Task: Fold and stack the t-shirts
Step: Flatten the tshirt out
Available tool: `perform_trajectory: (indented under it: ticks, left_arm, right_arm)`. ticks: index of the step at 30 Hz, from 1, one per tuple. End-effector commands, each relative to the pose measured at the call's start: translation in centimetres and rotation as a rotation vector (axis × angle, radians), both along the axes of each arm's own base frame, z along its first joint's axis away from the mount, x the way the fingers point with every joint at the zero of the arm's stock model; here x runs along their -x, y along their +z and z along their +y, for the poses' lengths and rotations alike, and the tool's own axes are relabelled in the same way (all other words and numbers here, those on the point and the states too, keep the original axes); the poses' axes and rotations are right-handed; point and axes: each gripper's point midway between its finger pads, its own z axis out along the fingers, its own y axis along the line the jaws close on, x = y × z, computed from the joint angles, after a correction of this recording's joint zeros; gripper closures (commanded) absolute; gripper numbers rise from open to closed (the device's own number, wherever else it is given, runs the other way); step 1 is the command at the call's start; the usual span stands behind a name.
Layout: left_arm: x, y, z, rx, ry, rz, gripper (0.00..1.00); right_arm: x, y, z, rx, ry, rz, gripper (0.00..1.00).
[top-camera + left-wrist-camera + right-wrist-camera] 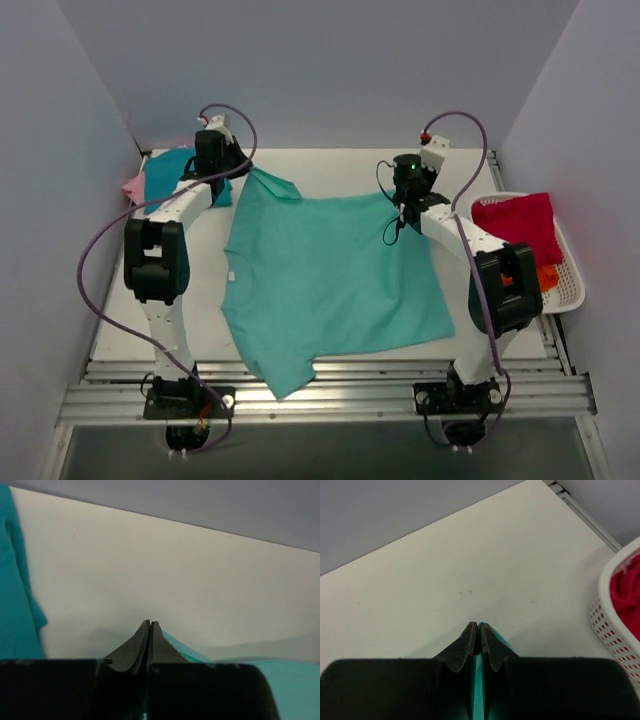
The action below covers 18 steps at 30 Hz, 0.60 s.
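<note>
A mint-green t-shirt (330,280) lies spread across the middle of the table. My left gripper (240,172) is at its far left corner and my right gripper (400,205) at its far right corner. In the left wrist view the left gripper (150,622) is shut, with mint cloth (182,652) coming out beside its fingers. In the right wrist view the right gripper (478,625) is shut with a strip of mint cloth (478,690) pinched between its fingers. A folded teal t-shirt (172,170) lies on a pink one (133,188) at the back left.
A white slotted basket (570,285) at the right edge holds a crimson t-shirt (515,225) and an orange one (548,275). The basket's rim (612,580) also shows in the right wrist view. Grey walls close the back and both sides. A metal rail (330,395) runs along the near edge.
</note>
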Motion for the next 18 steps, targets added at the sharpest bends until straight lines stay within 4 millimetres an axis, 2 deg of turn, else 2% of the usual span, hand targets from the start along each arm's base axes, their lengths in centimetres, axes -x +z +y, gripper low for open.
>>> perform_trajectory:
  ticks: [1, 2, 3, 4, 5, 6, 7, 8, 9, 10, 11, 12, 13, 14, 15, 16, 17, 18]
  left_arm:
    - [-6.0, 0.9, -1.1, 0.001, -0.072, -0.126, 0.98]
    - [-8.4, -0.2, -1.8, 0.014, -0.095, -0.138, 0.98]
    - [-9.5, -0.5, -2.0, 0.012, -0.103, -0.144, 0.98]
    - [-10.0, -2.1, -2.2, 0.009, -0.109, -0.097, 0.98]
    - [-11.9, -2.4, -2.5, 0.012, -0.117, -0.112, 0.98]
    - [-12.6, -2.7, -2.5, 0.006, -0.114, -0.111, 0.98]
    - [-12.8, -4.0, -2.4, 0.006, -0.108, -0.069, 0.79]
    - [-13.5, -6.9, -1.9, 0.015, -0.097, -0.031, 0.57]
    - [-14.2, -4.1, -1.8, 0.047, -0.089, -0.087, 0.35]
    - [-14.5, -3.7, -1.5, 0.062, -0.078, -0.099, 0.01]
    - [-14.7, -2.6, -1.0, 0.069, -0.064, -0.126, 0.06]
    - [-15.0, -3.1, -0.5, 0.071, -0.037, -0.135, 0.06]
    - [-14.8, 0.4, 0.0, 0.077, -0.02, -0.194, 0.06]
    - [-14.7, 1.5, 0.5, 0.077, -0.001, -0.22, 0.06]
    - [-14.6, 0.5, 1.5, 0.058, 0.046, -0.223, 0.06]
    - [-14.0, 4.0, 1.9, 0.053, 0.065, -0.27, 0.06]
    - [-13.6, 4.9, 2.2, 0.048, 0.078, -0.281, 0.06]
    - [-13.3, 5.5, 2.4, 0.042, 0.09, -0.29, 0.06]
  right_arm:
    - [-5.5, -0.8, -0.7, -0.071, -0.03, -0.105, 1.0]
    - [-6.6, -1.6, -0.7, -0.07, -0.032, -0.098, 1.0]
    - [-8.6, -3.2, -0.5, -0.06, -0.033, -0.084, 1.0]
    - [-9.6, -3.9, -0.6, -0.051, -0.035, -0.072, 1.0]
    - [-10.6, -4.3, -0.6, -0.041, -0.04, -0.07, 1.0]
    - [-12.4, -4.9, -0.3, -0.033, -0.048, -0.073, 1.0]
    - [-13.0, -5.5, -0.6, -0.022, -0.067, -0.055, 0.67]
    - [-13.6, -5.6, -0.7, -0.018, -0.082, -0.053, 0.4]
    - [-14.0, -6.8, -0.9, -0.014, -0.106, -0.037, 0.24]
    - [-14.6, -5.4, -1.2, -0.009, -0.133, -0.058, 0.08]
    - [-14.7, -5.1, -1.3, -0.008, -0.146, -0.067, 0.02]
    - [-14.8, -4.3, -1.4, -0.012, -0.153, -0.086, 0.01]
    - [-14.7, -4.1, -1.4, -0.015, -0.154, -0.091, 0.0]
    - [-14.6, -3.6, -1.5, -0.016, -0.156, -0.1, 0.0]
    - [-14.3, -2.3, -1.5, -0.021, -0.155, -0.121, 0.0]
    - [-13.8, -2.4, -1.5, -0.017, -0.156, -0.113, 0.0]
    - [-13.5, -2.1, -1.5, -0.015, -0.152, -0.117, 0.0]
    - [-13.0, -0.2, -1.6, -0.024, -0.151, -0.151, 0.0]
